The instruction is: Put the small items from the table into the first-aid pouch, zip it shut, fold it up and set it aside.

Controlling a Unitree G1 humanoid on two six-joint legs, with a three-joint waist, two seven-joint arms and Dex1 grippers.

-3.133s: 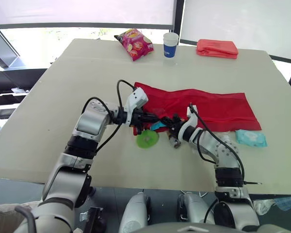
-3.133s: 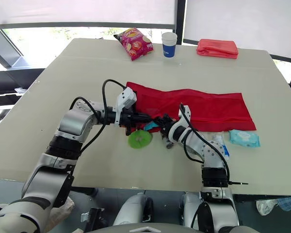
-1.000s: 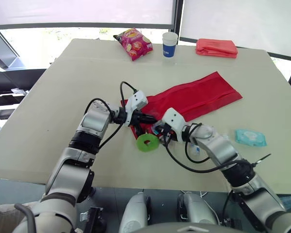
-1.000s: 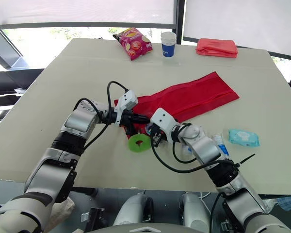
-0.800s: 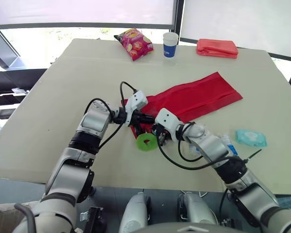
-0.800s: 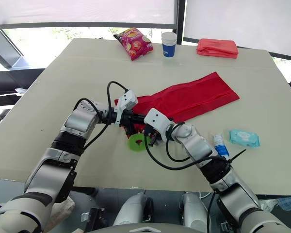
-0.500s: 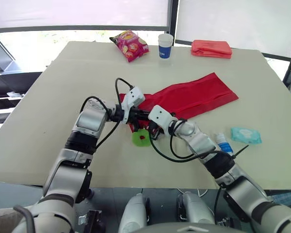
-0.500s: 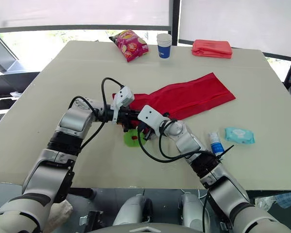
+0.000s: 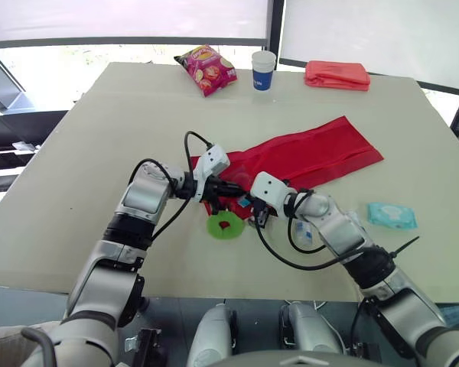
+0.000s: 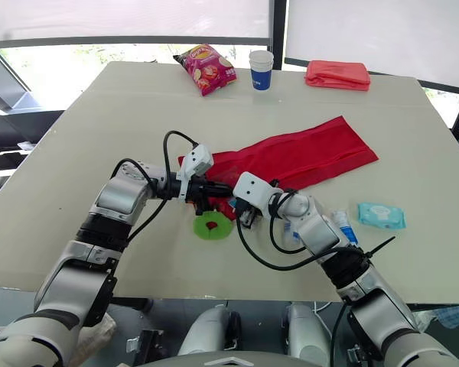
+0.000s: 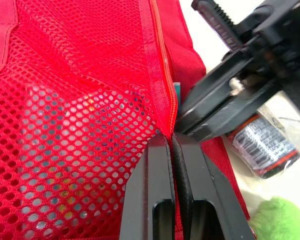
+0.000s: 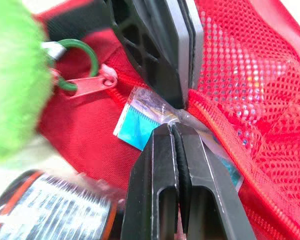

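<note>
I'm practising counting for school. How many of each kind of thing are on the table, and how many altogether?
Red pouches: 2, the open pouch and the folded pouch
Snack bag: 1
Paper cup: 1
Green fluffy ring: 1
Wipes packet: 1
Tube: 1
Small teal packet: 1
Wrapped roll: 1
Clear packet with blue marks: 1
Total: 10 that I can make out

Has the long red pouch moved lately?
Yes. The long red fabric pouch swung its right end away from the flat teal packet, toward the far side.

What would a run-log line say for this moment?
left gripper: shut on pouch mesh edge | right gripper: shut on blue packet at pouch mouth | wipes pack: outside pouch
</note>
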